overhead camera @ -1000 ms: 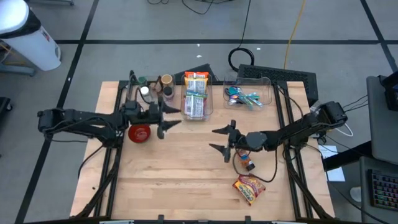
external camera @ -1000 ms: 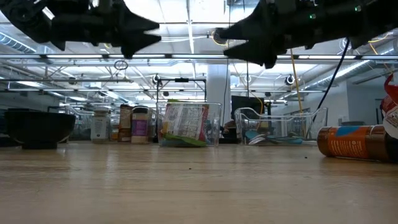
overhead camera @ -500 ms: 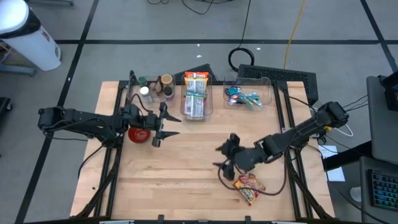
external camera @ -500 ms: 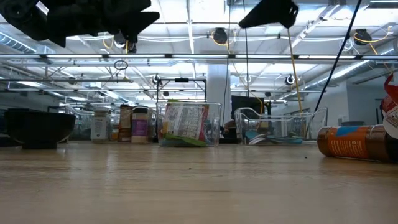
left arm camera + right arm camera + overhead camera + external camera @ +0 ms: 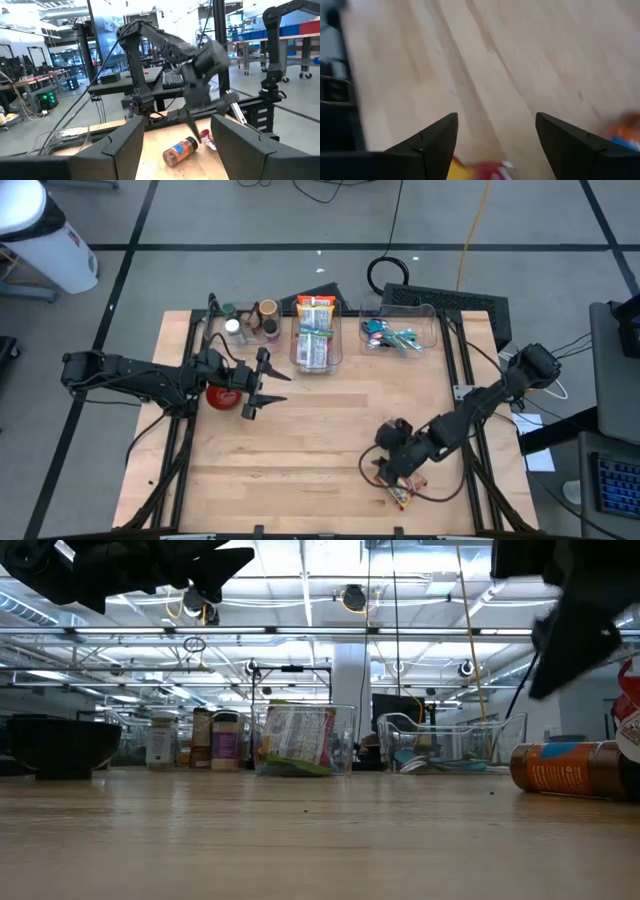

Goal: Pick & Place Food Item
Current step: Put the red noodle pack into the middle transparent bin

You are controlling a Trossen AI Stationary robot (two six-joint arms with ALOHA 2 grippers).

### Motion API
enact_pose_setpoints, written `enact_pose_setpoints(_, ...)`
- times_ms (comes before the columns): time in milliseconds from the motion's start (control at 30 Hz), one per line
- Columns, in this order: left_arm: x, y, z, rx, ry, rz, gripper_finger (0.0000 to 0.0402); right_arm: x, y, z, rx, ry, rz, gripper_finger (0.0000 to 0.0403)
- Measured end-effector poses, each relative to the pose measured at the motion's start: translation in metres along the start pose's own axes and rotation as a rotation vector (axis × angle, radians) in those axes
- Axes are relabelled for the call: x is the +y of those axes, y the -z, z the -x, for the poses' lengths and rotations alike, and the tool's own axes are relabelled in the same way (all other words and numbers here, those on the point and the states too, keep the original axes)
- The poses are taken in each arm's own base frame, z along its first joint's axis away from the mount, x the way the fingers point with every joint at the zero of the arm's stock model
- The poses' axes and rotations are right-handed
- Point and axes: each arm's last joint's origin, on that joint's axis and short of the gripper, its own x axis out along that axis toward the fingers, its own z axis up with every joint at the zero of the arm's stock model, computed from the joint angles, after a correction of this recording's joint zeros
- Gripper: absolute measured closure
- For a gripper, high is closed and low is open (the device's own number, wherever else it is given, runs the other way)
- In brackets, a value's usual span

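A red-and-yellow snack bag [image 5: 404, 493] lies flat on the wooden table near its near right edge. Beside it an orange spice jar [image 5: 179, 151] lies on its side. My right gripper [image 5: 388, 468] hovers open above them, tipped downward, and covers the jar in the high view. The right wrist view shows the bag's edge [image 5: 480, 170] below the fingers, with nothing between them. My left gripper [image 5: 262, 392] stands open above the table's left middle, pointing level toward the right arm, next to a red bowl [image 5: 222, 395].
Along the far edge stand a clear bin of food bars [image 5: 316, 335], a clear bin of utensils [image 5: 400, 335] and a few small jars [image 5: 250, 320]. Bare wood spreads across the table's middle and near left.
My right gripper has swung from the table's middle toward the near edge and tipped from level to pointing down, ending over the snack bag and the jar. My left gripper has swung a little toward the near edge and rolled slightly. Bag and jar have not moved.
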Motion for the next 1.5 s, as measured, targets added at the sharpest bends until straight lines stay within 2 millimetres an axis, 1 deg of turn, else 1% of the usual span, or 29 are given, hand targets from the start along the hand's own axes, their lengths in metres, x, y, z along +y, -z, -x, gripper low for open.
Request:
enact_pose_setpoints(100, 0.000, 0.000, 0.000, 0.000, 0.000, 0.003, 0.0163, -0.012, 0.008, -0.009, 0.057, -0.001, -0.037, 0.0150)
enact_pose_setpoints(233, 0.000, 0.001, 0.000, 0.013, 0.002, 0.013, 0.0163, -0.020, 0.013, -0.017, 0.111, -0.039, -0.056, 0.0154)
enact_pose_setpoints(467, -0.001, 0.007, 0.000, 0.064, 0.007, 0.033, 0.0162, -0.021, 0.017, -0.018, 0.191, -0.080, -0.072, 0.0155)
enact_pose_setpoints(600, -0.001, 0.008, 0.000, 0.075, 0.006, 0.046, 0.0162, -0.023, 0.014, -0.019, 0.193, -0.088, -0.072, 0.0159)
enact_pose_setpoints(767, -0.001, 0.008, 0.000, 0.079, 0.006, 0.056, 0.0163, -0.025, -0.001, -0.017, 0.158, -0.135, -0.089, 0.0161)
enact_pose_setpoints(900, -0.001, 0.008, 0.000, 0.078, 0.006, 0.056, 0.0163, -0.022, -0.012, -0.014, 0.089, -0.203, -0.046, 0.0162)
enact_pose_setpoints(1067, -0.002, 0.008, 0.000, 0.076, 0.010, 0.055, 0.0162, -0.024, -0.023, -0.013, 0.030, -0.234, -0.005, 0.0165)
enact_pose_setpoints(1200, -0.006, 0.007, 0.000, 0.069, 0.065, 0.063, 0.0163, -0.025, -0.032, -0.014, -0.014, -0.280, 0.082, 0.0165)
enact_pose_setpoints(1400, -0.017, 0.006, -0.003, 0.065, 0.150, 0.147, 0.0162, -0.026, -0.035, -0.014, -0.017, -0.326, 0.254, 0.0165)
enact_pose_setpoints(1500, -0.024, 0.005, -0.004, 0.064, 0.181, 0.185, 0.0162, -0.025, -0.034, -0.014, 0.009, -0.376, 0.344, 0.0165)
